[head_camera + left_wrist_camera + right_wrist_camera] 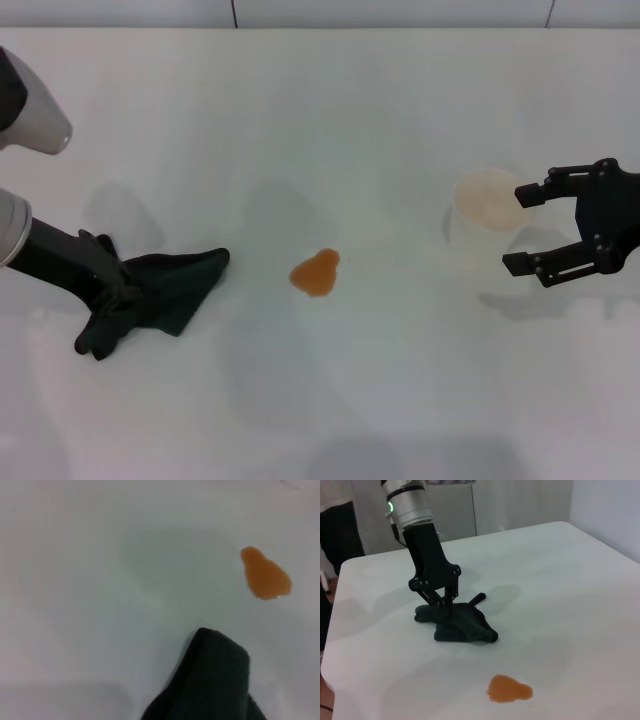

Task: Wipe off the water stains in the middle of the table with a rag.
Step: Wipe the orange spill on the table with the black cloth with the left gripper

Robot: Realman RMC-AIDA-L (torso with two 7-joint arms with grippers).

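White table | one rag, left tool clamped | one water stains | right tool apart

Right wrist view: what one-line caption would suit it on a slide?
Left pincer pressed down on the dark rag, with the orange water stains unwiped on the white table.

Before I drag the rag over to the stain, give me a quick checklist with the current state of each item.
1. Left gripper shut on the rag: ok, fingers pinch the cloth.
2. Rag resting on the table: ok.
3. Water stains untouched: ok, rag's pointed corner is apart from them.
4. Path from rag to stain: ok, bare tabletop between.
5. Right gripper out of the way: ok, open beside the paper cup, past the stain.
6. Firmness of grip: cannot tell.
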